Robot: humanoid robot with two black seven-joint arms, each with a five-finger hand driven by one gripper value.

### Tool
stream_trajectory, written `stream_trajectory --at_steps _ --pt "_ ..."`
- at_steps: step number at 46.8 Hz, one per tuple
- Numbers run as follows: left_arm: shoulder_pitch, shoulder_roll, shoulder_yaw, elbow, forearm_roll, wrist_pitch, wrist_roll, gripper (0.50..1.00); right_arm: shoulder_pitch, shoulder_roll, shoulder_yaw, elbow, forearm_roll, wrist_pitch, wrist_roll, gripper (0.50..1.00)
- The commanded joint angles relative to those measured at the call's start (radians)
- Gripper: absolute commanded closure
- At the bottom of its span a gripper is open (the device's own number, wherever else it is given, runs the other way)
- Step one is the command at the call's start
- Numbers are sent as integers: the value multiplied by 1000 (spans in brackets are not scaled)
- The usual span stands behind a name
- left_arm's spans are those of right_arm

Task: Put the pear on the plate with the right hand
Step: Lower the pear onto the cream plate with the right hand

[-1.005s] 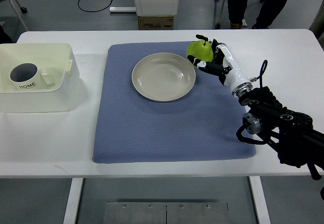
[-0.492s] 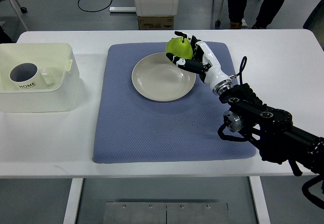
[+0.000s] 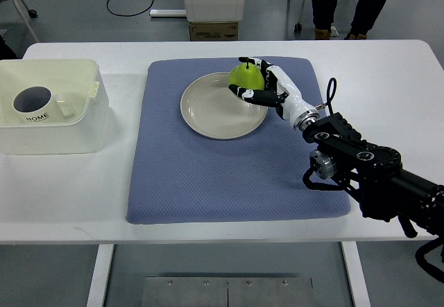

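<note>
Right hand: fingers wrapped round green pear, held above far right rim of plate. Step: placing. Next, judged: lower toward plate centre, release.

We see a mat in the middle of the table, a plate on the mat toward its far edge. The right hand grips a pear over the plate's far right rim; its arm comes in from the table's right near corner. A bin sits at the table's left edge, a mug inside it. Beyond the far edge: a box and a person's legs.
</note>
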Motion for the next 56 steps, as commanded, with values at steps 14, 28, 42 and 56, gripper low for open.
stream_trajectory --at_steps 14,28,42,56 --pt "0 0 0 0 0 0 0 500 -7 0 -39 11 3 13 -85 1000" --pt "0 0 0 0 0 0 0 500 -5 0 -39 12 5 15 -91 1000" --pt "0 0 0 0 0 0 0 500 2 0 -33 11 8 15 -82 565" --pt "0 0 0 0 0 0 0 500 11 0 -33 11 9 15 -82 502"
